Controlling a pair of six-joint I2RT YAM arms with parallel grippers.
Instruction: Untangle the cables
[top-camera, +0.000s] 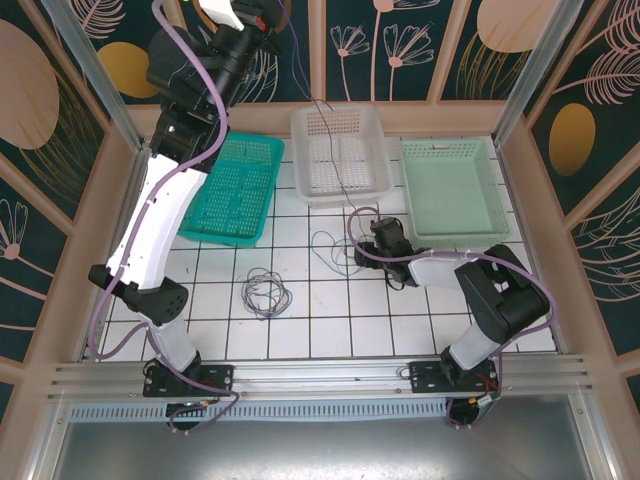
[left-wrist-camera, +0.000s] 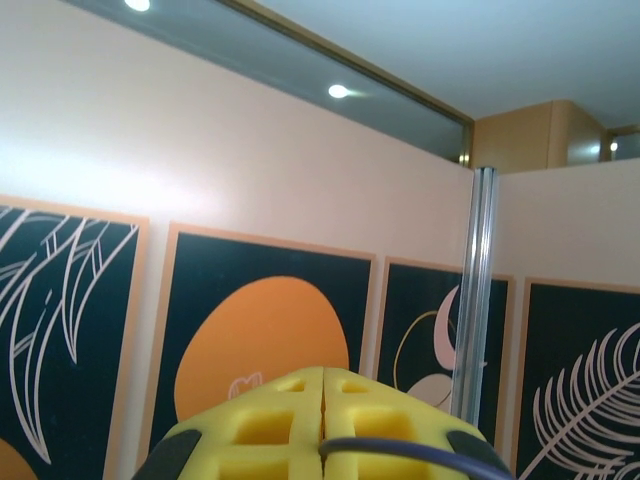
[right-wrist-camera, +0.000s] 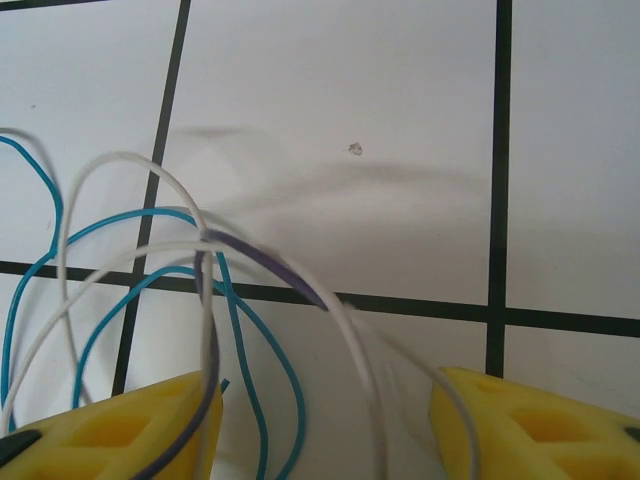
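Holding my left tool (left-wrist-camera: 323, 425) clamped on 1 dark cable strand (left-wrist-camera: 400, 447), raised high; my right tool (right-wrist-camera: 330, 430) sits low, jaws apart, cables (right-wrist-camera: 205, 240) looping between its pads on the surface (right-wrist-camera: 350, 80).

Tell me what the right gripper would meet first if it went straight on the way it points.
Probably the cables: white, blue and purple strands lie between the right gripper's open fingers and just ahead. Beyond them is the tiled table, though depth is unclear.

Teal basket (top-camera: 235, 190), white basket (top-camera: 365, 150) and pale green basket (top-camera: 455, 195) sit on gridded table (top-camera: 320, 310).
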